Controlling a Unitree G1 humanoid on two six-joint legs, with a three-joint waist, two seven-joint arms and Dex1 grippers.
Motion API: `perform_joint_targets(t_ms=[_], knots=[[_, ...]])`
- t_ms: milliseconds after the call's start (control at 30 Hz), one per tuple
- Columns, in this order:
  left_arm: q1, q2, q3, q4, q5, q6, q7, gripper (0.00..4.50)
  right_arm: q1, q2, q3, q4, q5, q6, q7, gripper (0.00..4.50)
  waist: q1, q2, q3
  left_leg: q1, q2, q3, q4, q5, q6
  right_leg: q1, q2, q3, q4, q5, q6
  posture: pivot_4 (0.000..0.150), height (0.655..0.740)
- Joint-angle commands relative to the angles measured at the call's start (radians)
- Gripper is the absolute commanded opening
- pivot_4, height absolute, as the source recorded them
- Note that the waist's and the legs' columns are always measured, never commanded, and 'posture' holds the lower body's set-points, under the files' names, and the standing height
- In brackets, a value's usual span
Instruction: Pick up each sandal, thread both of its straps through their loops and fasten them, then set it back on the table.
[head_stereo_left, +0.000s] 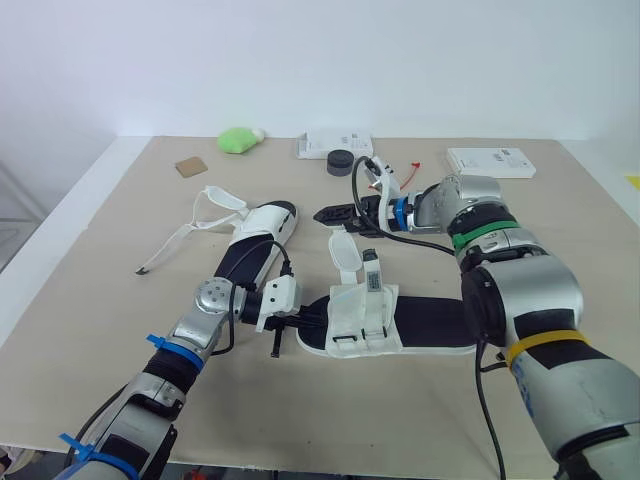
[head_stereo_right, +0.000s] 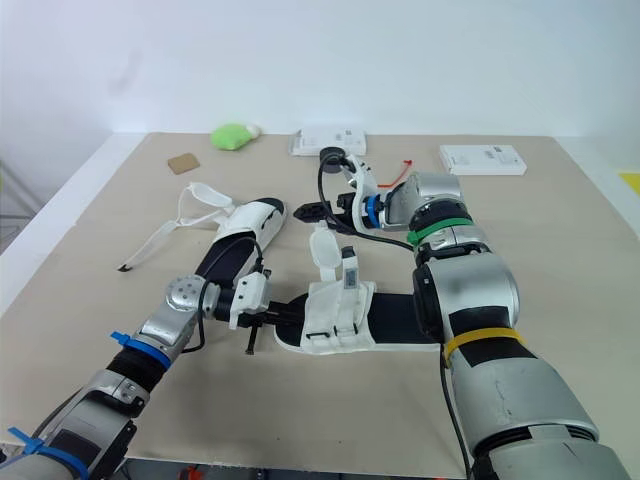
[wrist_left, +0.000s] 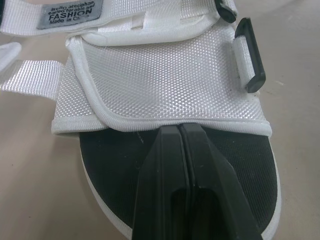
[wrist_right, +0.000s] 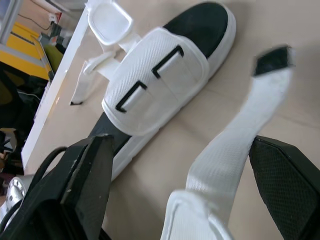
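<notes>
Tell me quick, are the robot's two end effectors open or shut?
Left end effector: shut, empty, over the sandal toe.
Right end effector: open, with a white strap in the gap.

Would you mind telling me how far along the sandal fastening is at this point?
Nothing looks finished. In hand: the left gripper, shut, sits at the toe of the near sandal, while the open right gripper brackets one upright strap, not yet through a loop. Left: fastening that sandal, then the far sandal, whose straps lie loose on the table.

Bright, even, diffuse light over the pale table (head_stereo_left: 110, 290), with only soft, faint shadows
</notes>
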Motion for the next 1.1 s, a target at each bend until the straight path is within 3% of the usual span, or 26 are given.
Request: perform_joint_targets(t_ms=[33,267,367,400,500,533,667,933,1100], knots=[[0.112,0.035,-0.107,0.144,0.146,0.105,0.008,0.0,-0.032,0.008,-0.022,-0.009,-0.027,-0.007,0.019,4.47,0.0,0.0,0.0,0.0,0.0,0.0,0.0,0.0,0.0,0.0,0.0,0.0,0.0,0.0,0.0,0.15,0.74],[0.115,0.033,-0.107,0.143,0.146,0.105,0.014,0.0,-0.006,0.009,0.018,-0.017,-0.105,0.005,0.115,4.47,0.0,0.0,0.0,0.001,0.0,0.0,0.0,0.0,0.0,0.0,0.0,0.0,0.001,0.0,0.0,0.15,0.74],[0.115,0.033,-0.107,0.143,0.145,0.105,0.016,0.0,0.002,0.009,0.013,-0.02,-0.123,-0.008,0.136,3.73,0.0,0.0,0.0,0.001,0.0,0.0,0.0,0.001,-0.001,0.0,0.0,0.0,0.001,0.0,0.0,0.15,0.74],[0.115,0.034,-0.107,0.143,0.145,0.105,0.017,0.0,0.003,0.009,0.008,-0.021,-0.125,-0.012,0.139,3.12,0.0,0.0,0.0,0.001,0.0,0.0,0.0,0.002,-0.002,0.0,0.0,0.0,0.002,0.0,0.0,0.15,0.74],[0.117,0.034,-0.108,0.143,0.145,0.104,0.017,0.0,0.003,0.007,0.007,-0.024,-0.137,-0.02,0.15,2.21,-0.001,0.0,0.0,0.001,0.0,0.0,0.0,0.002,-0.003,0.0,0.0,0.0,0.002,0.001,0.001,0.15,0.74],[0.116,0.034,-0.109,0.144,0.145,0.104,0.016,0.0,0.002,0.005,0.005,-0.025,-0.14,-0.024,0.152,1.59,-0.001,0.0,0.0,0.001,0.0,0.0,0.0,0.003,-0.004,0.0,0.0,0.0,0.002,0.001,0.001,0.15,0.74],[0.117,0.035,-0.11,0.145,0.146,0.101,0.014,0.0,0.0,-0.001,-0.008,-0.026,-0.145,-0.037,0.149,0.06,-0.001,0.0,0.0,0.001,0.0,0.0,0.0,0.003,-0.004,0.0,0.0,0.0,0.003,0.001,0.001,0.15,0.74],[0.122,0.035,-0.114,0.142,0.146,0.099,0.011,0.0,0.065,-0.018,0.002,-0.202,-0.141,-0.192,0.265,0.06,-0.005,0.0,0.0,0.002,0.0,0.0,0.0,0.005,-0.007,0.0,0.0,0.0,0.003,0.002,0.002,0.15,0.74],[0.122,0.039,-0.114,0.141,0.146,0.098,0.008,0.0,0.328,-0.073,0.091,-0.785,-0.115,-0.253,0.377,0.06,-0.01,0.001,0.0,0.001,0.0,-0.001,0.001,0.007,-0.011,0.0,0.0,0.001,0.004,0.002,0.003,0.15,0.74]])
